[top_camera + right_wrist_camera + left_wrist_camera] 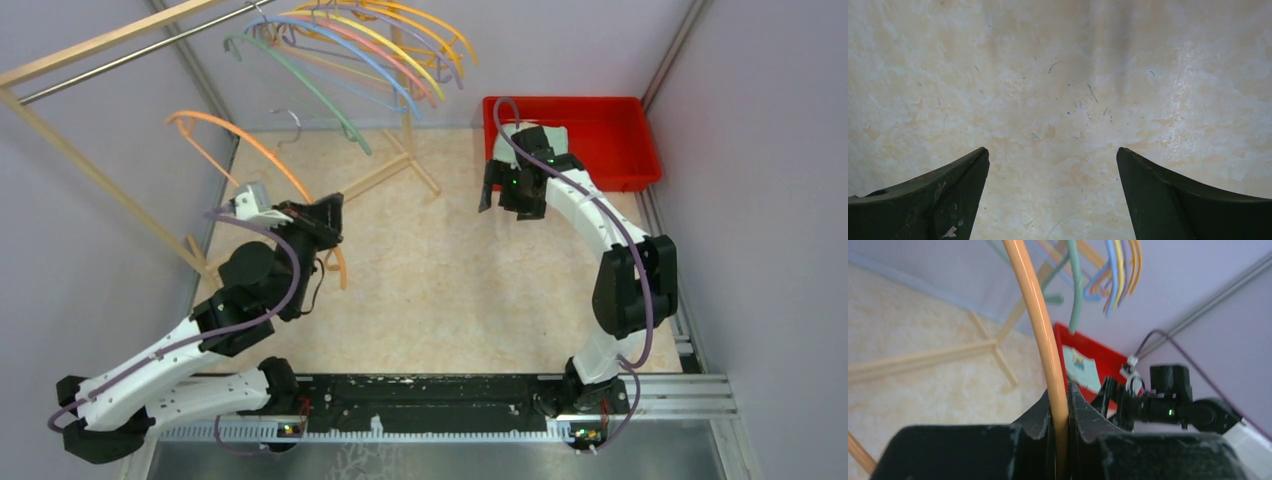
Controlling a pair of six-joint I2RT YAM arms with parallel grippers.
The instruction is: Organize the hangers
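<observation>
My left gripper (pixel 325 215) is shut on an orange hanger (pixel 265 155), held in the air at the left; its metal hook (pixel 292 125) points toward the back. In the left wrist view the orange hanger (pixel 1040 325) runs up from between the gripper (pixel 1060 395) fingers. Several other hangers (pixel 370 50), green, blue, pink, yellow and orange, hang from the metal rail (pixel 130 55) of the wooden rack. My right gripper (pixel 512 195) is open above bare tabletop in front of the red bin; the right wrist view shows the gripper (pixel 1053 157) with nothing between its fingers.
A red bin (pixel 600 135) stands at the back right. The wooden rack's frame (pixel 70 150) and its feet (pixel 400 165) occupy the left and back middle. Grey walls close in on both sides.
</observation>
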